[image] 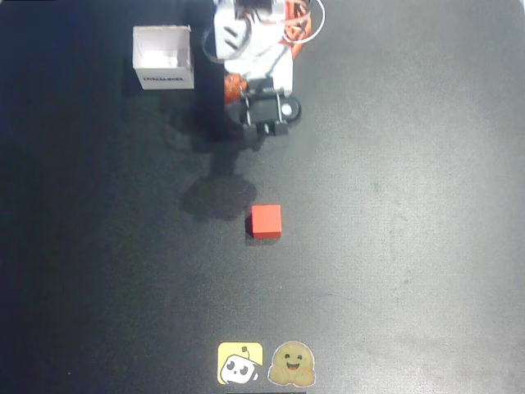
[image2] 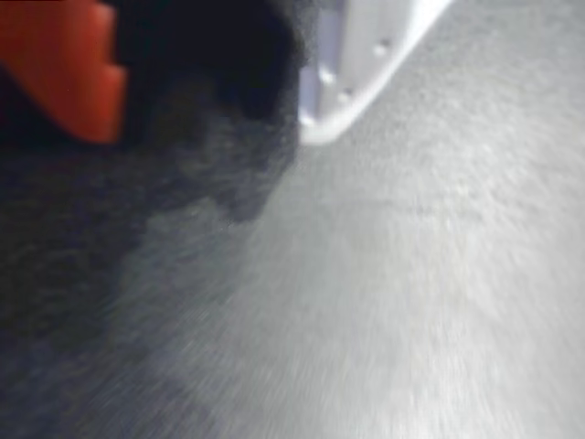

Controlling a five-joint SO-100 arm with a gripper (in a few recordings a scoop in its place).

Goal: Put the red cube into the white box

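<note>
Near the middle of the dark table (image: 410,246), in the overhead view, you can see the small bright red cube (image: 267,222). It sits flat. Its sides run almost straight with the picture edges, turned just a tiny bit. All its sides look the same length, so it has no long way.

Your white and orange arm (image: 250,49) is folded up at 12 o'clock from the cube. Its gripper (image: 264,125) points down the picture toward the cube. The cube lies at 6 o'clock from the fingers, well apart from them, not touching. The fingers are slightly open.

Look at 10 o'clock from the gripper. The small square white cardboard box (image: 163,57) stands there, open on top, with dark letters on its near side.

Two stickers (image: 267,364) lie at 6 o'clock from the cube.

The wrist view is blurry, showing grey table, an orange part (image2: 64,69) and a white part (image2: 366,64).
</note>
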